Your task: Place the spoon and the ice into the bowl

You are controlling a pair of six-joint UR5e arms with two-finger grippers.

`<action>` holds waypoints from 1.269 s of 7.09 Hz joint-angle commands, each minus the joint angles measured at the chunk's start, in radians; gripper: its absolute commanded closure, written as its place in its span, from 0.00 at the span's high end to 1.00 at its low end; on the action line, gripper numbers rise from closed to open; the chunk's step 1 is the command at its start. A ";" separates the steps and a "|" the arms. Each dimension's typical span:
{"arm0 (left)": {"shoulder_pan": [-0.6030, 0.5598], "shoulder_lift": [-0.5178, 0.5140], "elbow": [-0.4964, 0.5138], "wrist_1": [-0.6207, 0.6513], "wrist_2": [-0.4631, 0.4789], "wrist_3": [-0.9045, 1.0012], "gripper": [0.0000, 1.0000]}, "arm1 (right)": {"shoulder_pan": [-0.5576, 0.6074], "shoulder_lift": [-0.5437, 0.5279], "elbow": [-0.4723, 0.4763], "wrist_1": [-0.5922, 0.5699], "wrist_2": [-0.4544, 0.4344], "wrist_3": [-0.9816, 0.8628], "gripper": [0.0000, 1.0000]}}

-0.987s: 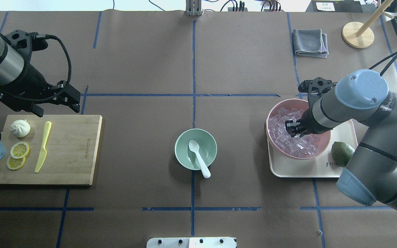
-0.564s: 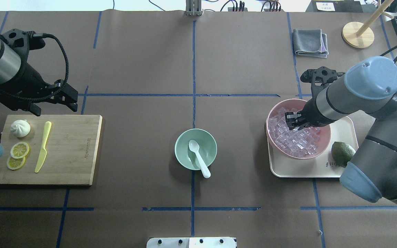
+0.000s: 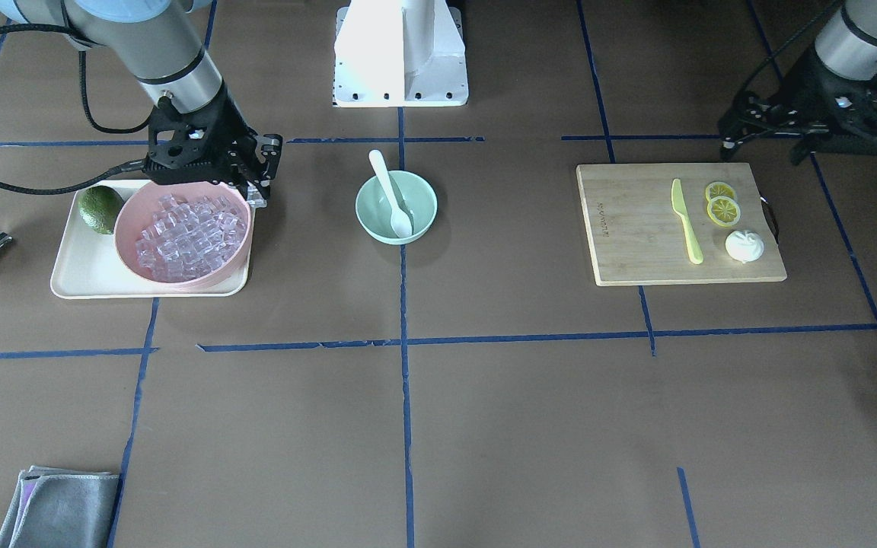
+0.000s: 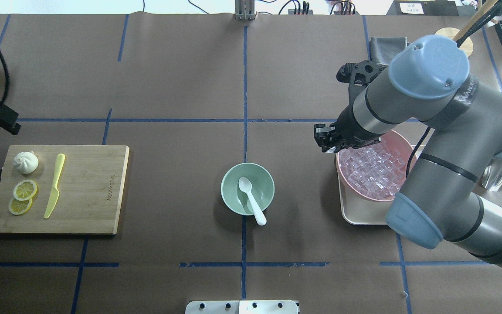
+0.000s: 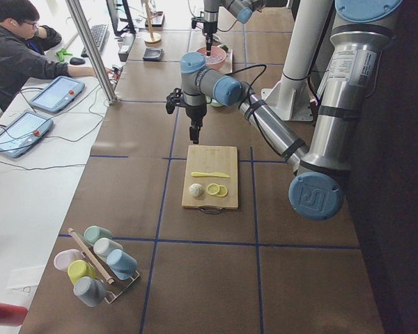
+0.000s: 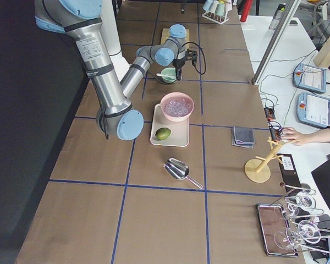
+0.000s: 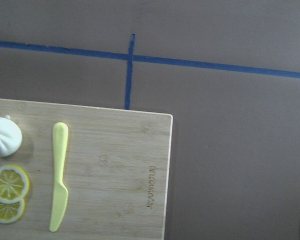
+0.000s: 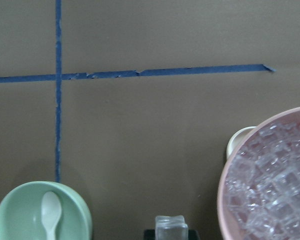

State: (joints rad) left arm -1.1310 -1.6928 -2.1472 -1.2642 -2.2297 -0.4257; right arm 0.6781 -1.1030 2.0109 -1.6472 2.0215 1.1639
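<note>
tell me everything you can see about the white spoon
The spoon is small, white and plastic-looking, with an oval scoop and a slim handle. It lies tilted in the mint-green bowl, its scoop down inside, seemingly hollow side up. The handle leans on the rim and sticks out past it toward the robot. Only the bowl touches it.

You've got the mint-green bowl (image 4: 227, 179) upright on the table's centre tape line, round, smooth and plain. The white plastic spoon (image 4: 251, 200) lies in it: oval scoop face up on the bowl's floor, slim handle leaning over the rim on the robot's side and sticking out past it. One clear, glassy ice cube (image 8: 171, 227) is pinched at the tips of the right gripper (image 4: 327, 144), off the table, outside the mint bowl on its right, just beside the rim of the pink bowl (image 4: 338, 168).
</note>
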 commanded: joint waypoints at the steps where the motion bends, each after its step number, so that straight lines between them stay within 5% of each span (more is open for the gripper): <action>1: -0.180 0.111 0.042 0.002 -0.001 0.340 1.00 | -0.119 0.110 -0.049 -0.002 -0.103 0.141 0.00; 3: -0.339 0.176 0.131 -0.009 -0.002 0.582 1.00 | -0.201 0.182 -0.122 0.000 -0.179 0.160 0.00; 7: -0.362 0.283 0.154 -0.083 0.012 0.630 1.00 | -0.262 0.273 -0.236 0.003 -0.236 0.181 0.02; 8: -0.362 0.283 0.155 -0.086 0.010 0.628 1.00 | -0.262 0.273 -0.238 0.003 -0.234 0.181 0.21; 9: -0.362 0.283 0.156 -0.086 0.010 0.628 1.00 | -0.262 0.272 -0.239 0.001 -0.234 0.183 0.75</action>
State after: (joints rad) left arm -1.4921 -1.4128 -1.9930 -1.3460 -2.2191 0.2014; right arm 0.4168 -0.8326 1.7760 -1.6448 1.7871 1.3455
